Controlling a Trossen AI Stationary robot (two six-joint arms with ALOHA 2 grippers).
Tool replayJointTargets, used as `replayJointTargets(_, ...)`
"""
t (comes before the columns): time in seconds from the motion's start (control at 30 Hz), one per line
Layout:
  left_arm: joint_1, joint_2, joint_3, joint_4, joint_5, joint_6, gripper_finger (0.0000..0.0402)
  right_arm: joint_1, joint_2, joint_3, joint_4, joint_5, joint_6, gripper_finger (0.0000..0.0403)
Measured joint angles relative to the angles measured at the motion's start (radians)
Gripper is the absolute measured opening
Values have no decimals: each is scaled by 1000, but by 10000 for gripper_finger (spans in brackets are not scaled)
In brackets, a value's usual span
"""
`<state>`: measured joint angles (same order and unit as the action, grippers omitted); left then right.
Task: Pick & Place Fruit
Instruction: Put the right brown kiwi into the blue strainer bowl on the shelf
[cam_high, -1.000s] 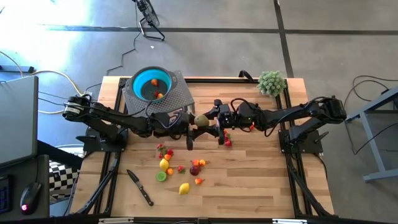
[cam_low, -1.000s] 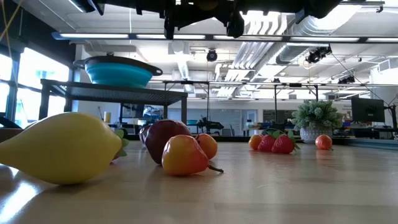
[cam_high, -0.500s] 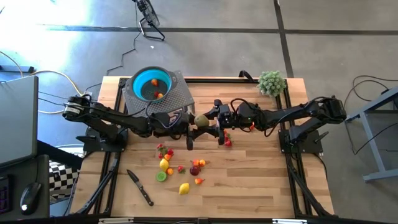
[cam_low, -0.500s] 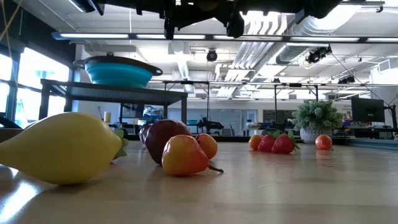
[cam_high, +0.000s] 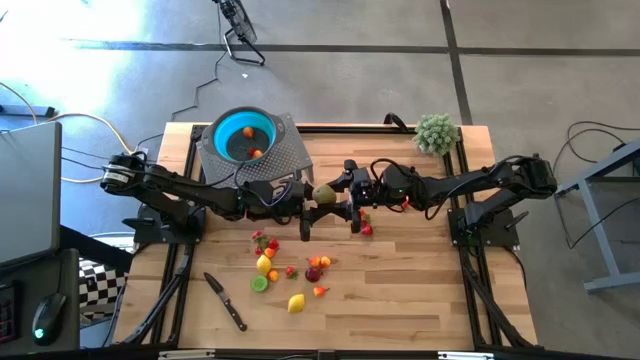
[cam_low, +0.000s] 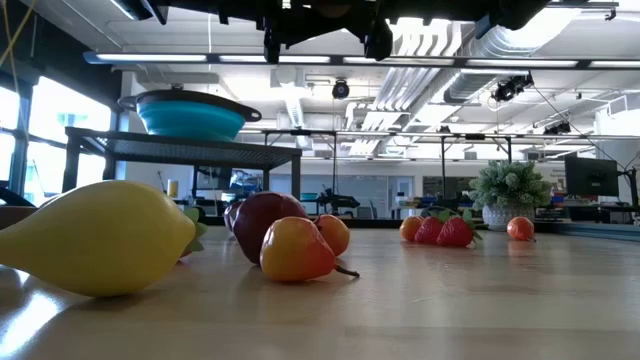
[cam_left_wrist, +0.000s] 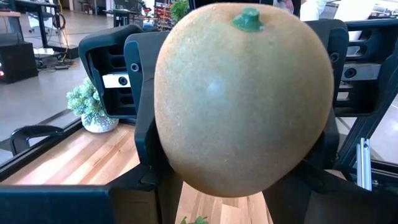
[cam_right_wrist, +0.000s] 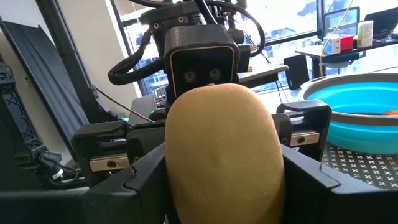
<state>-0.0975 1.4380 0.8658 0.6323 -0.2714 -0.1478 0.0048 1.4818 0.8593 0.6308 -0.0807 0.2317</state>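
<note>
Most of the job looks unfinished. Toward the near edge of the table (cam_high: 400, 290), a loose scatter of fruit (cam_high: 290, 270) lies left of centre: a yellow lemon (cam_high: 296, 302) nearest, then a lime-green piece (cam_high: 259, 284), a dark maroon fruit (cam_high: 314, 273), several small red and orange ones and a yellow one (cam_high: 264, 264). In the low view the lemon (cam_low: 100, 237) fills the foreground, with the maroon fruit (cam_low: 268, 222) and an orange-red one (cam_low: 297, 250) just behind. A black-handled knife (cam_high: 226, 301) lies near the left of that scatter, apart from it.

Farther in, at the table's middle, the two arms meet nose to nose above the wood. Between them is a brownish-green, kiwi-like fruit (cam_high: 323, 193). The left gripper (cam_high: 303, 207) and the right gripper (cam_high: 352, 206) both stand part-spread, and the wrist views show that fruit (cam_left_wrist: 242, 99) filling the frame with dark fingers on either side of it (cam_right_wrist: 221, 155); it seems to be a hand-over, though which gripper truly bears the fruit I cannot tell. A small red fruit (cam_high: 366, 229) lies just below the right gripper.

Farthest, near the far left corner, the teal bowl (cam_high: 220, 135) sits on a raised perforated stand (cam_high: 285, 155). It holds only about two small orange pieces (cam_high: 253, 152), so roughly a dozen and more fruits are left. A fuzzy green plant ball (cam_high: 436, 132) stands at the far right corner.
</note>
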Motion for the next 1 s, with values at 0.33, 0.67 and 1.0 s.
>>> replayJointTargets(0.33, 0, -1, 1, 1, 0, -4, 175, 1, 0, 0, 19, -5, -4, 292)
replayJointTargets(0.67, 1, -3, 6, 17, 1, -2, 175, 1, -21, -1, 37, -4, -5, 365)
replayJointTargets(1.0, 0, -5, 7, 35, 4, 39, 175, 0, -38, -4, 13, 2, -20, 368)
